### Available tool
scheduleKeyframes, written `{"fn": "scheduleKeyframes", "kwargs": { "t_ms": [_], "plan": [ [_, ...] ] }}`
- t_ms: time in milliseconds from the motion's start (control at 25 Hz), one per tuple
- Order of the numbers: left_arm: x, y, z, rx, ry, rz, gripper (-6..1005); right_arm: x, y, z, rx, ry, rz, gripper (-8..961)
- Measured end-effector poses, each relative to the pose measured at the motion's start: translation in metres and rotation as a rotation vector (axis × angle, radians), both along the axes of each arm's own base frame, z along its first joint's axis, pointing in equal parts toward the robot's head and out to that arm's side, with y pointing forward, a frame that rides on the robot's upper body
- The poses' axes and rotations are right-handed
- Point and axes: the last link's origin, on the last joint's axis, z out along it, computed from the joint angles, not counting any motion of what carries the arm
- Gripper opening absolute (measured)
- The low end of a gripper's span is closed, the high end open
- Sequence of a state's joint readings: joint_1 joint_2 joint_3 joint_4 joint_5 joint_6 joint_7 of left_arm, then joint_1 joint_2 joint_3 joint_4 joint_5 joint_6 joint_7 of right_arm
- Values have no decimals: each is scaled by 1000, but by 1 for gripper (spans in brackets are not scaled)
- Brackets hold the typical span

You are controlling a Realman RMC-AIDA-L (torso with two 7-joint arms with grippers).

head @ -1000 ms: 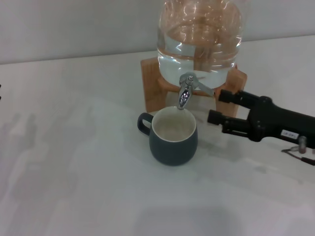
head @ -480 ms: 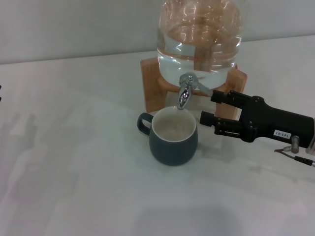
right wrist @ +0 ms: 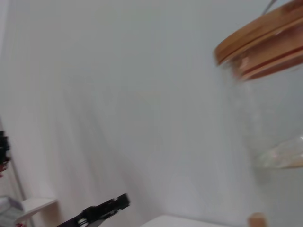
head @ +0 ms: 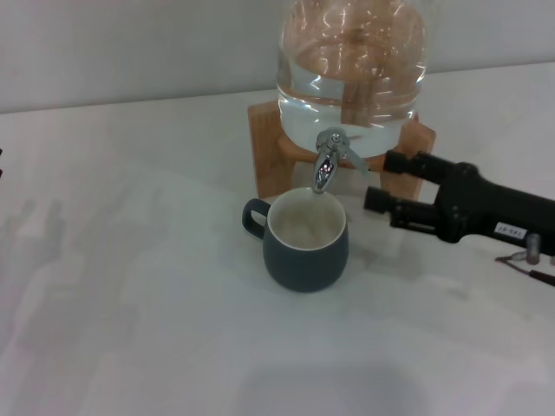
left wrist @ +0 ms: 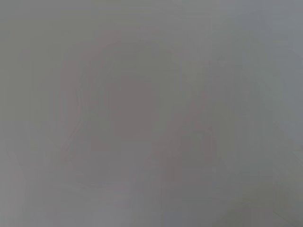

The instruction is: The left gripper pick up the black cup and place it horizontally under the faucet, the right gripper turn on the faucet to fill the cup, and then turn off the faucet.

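Right tool (head: 386, 182), white label unreadable, fingers parted beside faucet (head: 329, 161) over black cup (head: 305, 239).

The right gripper (head: 387, 181) was a matte black claw with two stubby, round-tipped fingers (head: 378, 201) on a long black body. A small white printed label (head: 506, 230) sat on its side, beside a grey peg and thin cable.

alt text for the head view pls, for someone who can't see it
The black cup stands upright on the white table directly under the faucet of a glass water jar on a wooden stand. The right gripper, open, reaches toward the faucet's lever.
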State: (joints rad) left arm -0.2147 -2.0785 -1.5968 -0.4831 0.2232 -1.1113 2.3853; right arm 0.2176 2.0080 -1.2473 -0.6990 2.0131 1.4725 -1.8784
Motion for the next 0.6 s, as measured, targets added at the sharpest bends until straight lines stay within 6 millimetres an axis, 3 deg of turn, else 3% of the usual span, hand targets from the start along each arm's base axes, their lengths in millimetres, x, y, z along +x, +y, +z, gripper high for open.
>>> {"fn": "scheduleKeyframes", "kwargs": {
  "t_ms": [360, 600],
  "plan": [
    [-2, 0, -1, -5, 1, 11, 398, 18, -18, 25, 43, 36, -20, 844],
    [0, 3, -1, -6, 0, 4, 398, 9, -33, 13, -24, 70, 39, 844]
  ]
}}
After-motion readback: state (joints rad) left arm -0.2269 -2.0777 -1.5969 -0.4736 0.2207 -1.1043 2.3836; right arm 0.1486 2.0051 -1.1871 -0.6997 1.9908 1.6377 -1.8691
